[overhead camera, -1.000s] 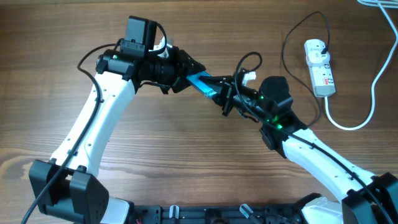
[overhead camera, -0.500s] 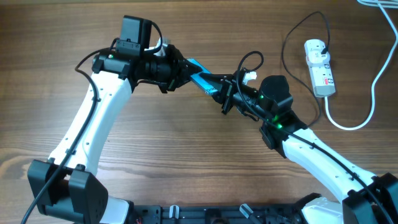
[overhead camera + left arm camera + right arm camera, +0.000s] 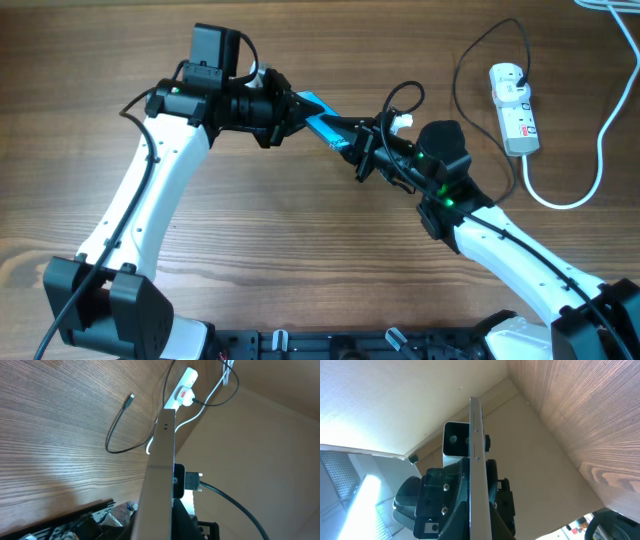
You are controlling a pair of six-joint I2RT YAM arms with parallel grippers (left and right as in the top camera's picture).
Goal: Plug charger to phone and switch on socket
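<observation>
Phone (image 3: 318,120) is off the table just 12 o'clock of centre. It and the left arm have crept toward 10 o'clock since 1 s ago. Left gripper (image 3: 292,108) pinches one end, right gripper (image 3: 358,152) seemingly the other, fingertips hidden. Charger (image 3: 130,400) plug lies loose on the table. Socket (image 3: 513,110) sits at 2 o'clock.

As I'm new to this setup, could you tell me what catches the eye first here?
The turquoise phone hangs above the table's middle, gripped between the left pincer and right pincer. Next, the white socket at the far right, with the charger's black cable looping from it, plug lying loose on the wood.
</observation>
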